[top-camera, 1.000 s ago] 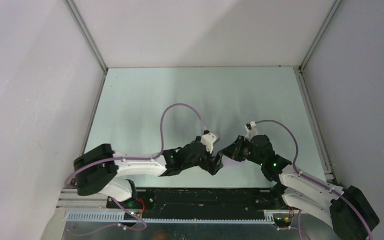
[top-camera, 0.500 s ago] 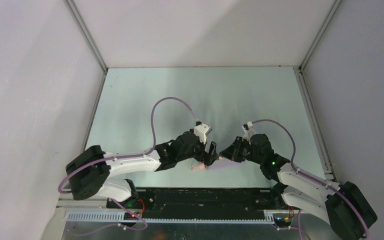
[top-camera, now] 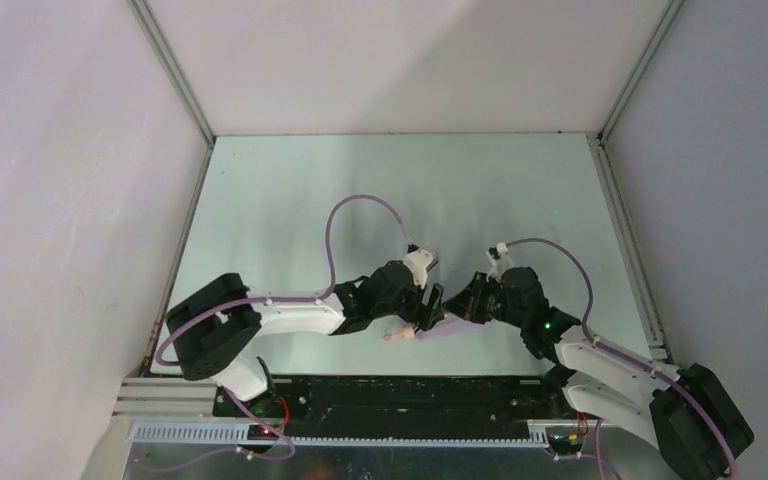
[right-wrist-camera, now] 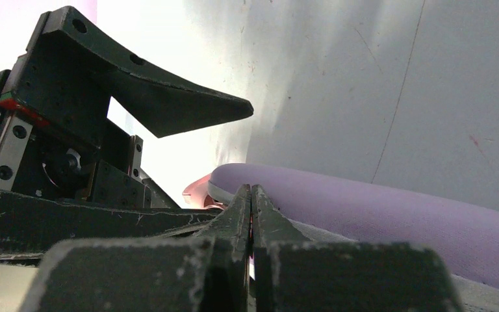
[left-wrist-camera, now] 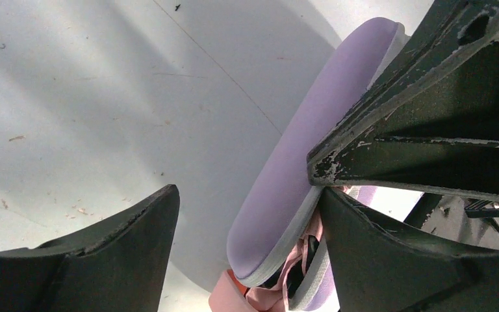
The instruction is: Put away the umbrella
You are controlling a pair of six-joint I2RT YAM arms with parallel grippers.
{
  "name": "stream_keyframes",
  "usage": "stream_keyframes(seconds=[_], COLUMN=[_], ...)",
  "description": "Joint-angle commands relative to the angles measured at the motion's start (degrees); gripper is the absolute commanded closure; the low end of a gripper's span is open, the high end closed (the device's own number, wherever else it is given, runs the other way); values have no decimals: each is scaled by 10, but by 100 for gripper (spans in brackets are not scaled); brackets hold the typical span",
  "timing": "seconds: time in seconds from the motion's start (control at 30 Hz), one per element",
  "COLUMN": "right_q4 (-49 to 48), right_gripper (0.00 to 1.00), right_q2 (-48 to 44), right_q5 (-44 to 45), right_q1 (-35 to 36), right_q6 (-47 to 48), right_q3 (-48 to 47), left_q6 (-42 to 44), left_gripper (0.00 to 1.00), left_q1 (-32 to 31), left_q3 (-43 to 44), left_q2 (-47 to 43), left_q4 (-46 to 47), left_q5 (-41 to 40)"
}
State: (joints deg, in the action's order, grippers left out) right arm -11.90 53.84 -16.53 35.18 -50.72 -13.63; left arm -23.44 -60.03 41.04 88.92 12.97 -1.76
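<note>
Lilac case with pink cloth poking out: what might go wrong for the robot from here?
1. The umbrella fabric bulges from the gap of the case; squeezing could pinch it or leave the case ajar.
2. The left gripper straddles the case with its jaws open, one finger clear of it; closing may push the case sideways.
3. The shut right gripper sits right beside the left one; they might collide.

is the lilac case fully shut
No, the lilac case gapes at one end, with the pink umbrella poking out.
</note>
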Motion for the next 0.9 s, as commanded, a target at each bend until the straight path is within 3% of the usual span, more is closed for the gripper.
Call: stream_keyframes(seconds=[0.0,0.1,0.23,0.3,0.33,0.4,0.63,0.87], right_q4=[-15,-12,-19,-14,-9,4,32,54], right_gripper=[100,100,100,100,100,100,100,100], right_q2=[-13,-17,-17,-15,-14,-16,-42,-31], right_q5=[-24,-31,-52,-54,-53,-49,-56,-100], right_q1=[-1,-10,-17,-21,-24,-37,-91,-57], right_q6=[6,1,-27,-50,-53,-57,-33,-53], right_q3=[-18,-20,-25,-25,-25,-24,-23,-25], left_q6=[30,43,33,27,20,4,-26,-43], left_gripper=[20,27,45,60,74,87,94,100], left_q1=[-1,-13,-32,-46,-54,-60,-61,-63], left_q3=[16,29,73,101,108,117,89,45], left_q2=[38,57,103,130,146,160,150,127], left_q4=[-8,-58,-114,-144,-152,-156,-110,-51], left_q5=[-26,-63,-92,-117,-128,-131,-130,-145])
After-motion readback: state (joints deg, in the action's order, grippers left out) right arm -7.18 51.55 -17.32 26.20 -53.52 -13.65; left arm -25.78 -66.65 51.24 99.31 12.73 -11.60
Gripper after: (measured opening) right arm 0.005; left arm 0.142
